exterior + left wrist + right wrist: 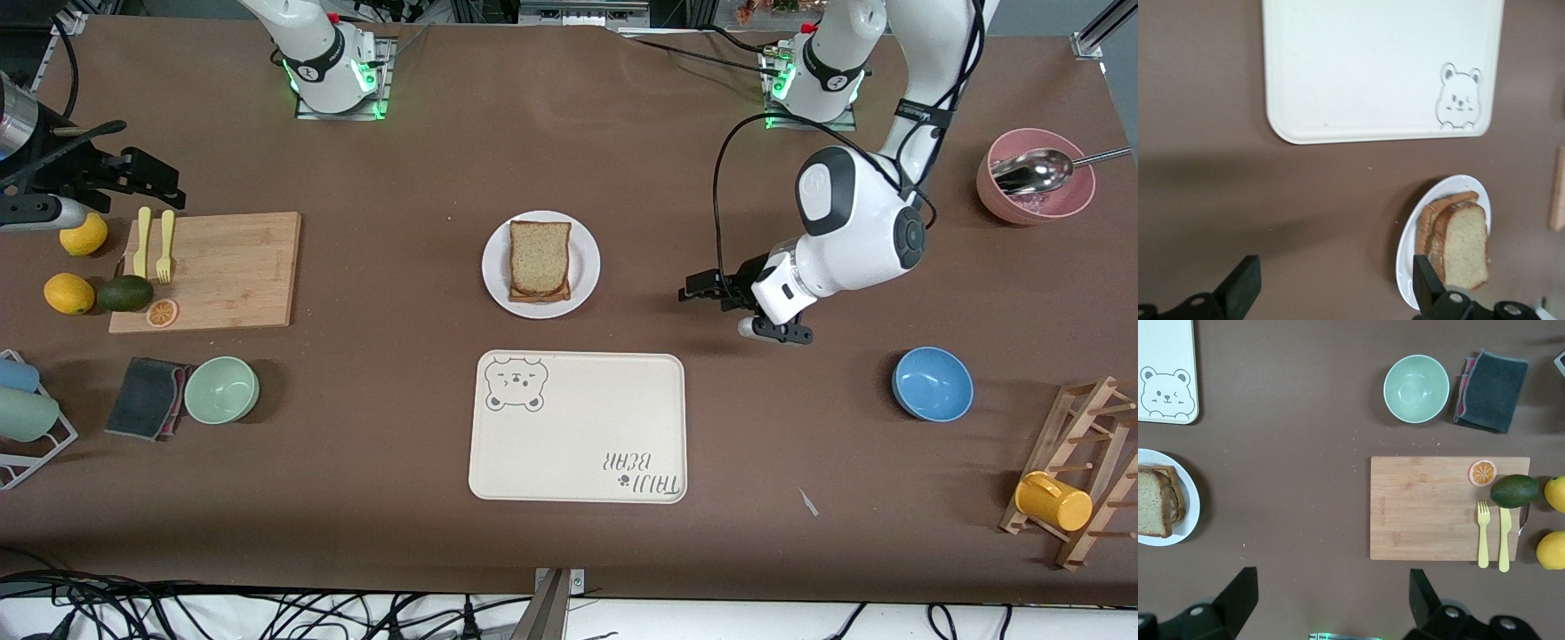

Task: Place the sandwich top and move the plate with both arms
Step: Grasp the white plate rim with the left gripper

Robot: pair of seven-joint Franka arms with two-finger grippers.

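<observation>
The jaws of the left gripper point(702, 289) are spread wide and empty, as seen in the left wrist view, where bare table lies between the two fingers. This gripper is held well above the table, beside the plate point(582, 267) toward the left arm's end, apparently so that the plate rim can be approached from the side.

The jaws of the right gripper point(1328, 610) are likewise spread with nothing between them. That gripper is kept high over the right arm's end of the table, above the cutting board point(1431, 507) region, and is judged to be waiting.

The sandwich top point(540, 256) is found already laid on the stack of slices on the plate, squarely over the lower bread, so the first part of the task appears done. The plate rests near the table's middle, with the cream tray point(578, 427) nearer the front camera, apart from it. The tray is probably the destination, and a grip from each side would be needed to keep the plate level.
</observation>
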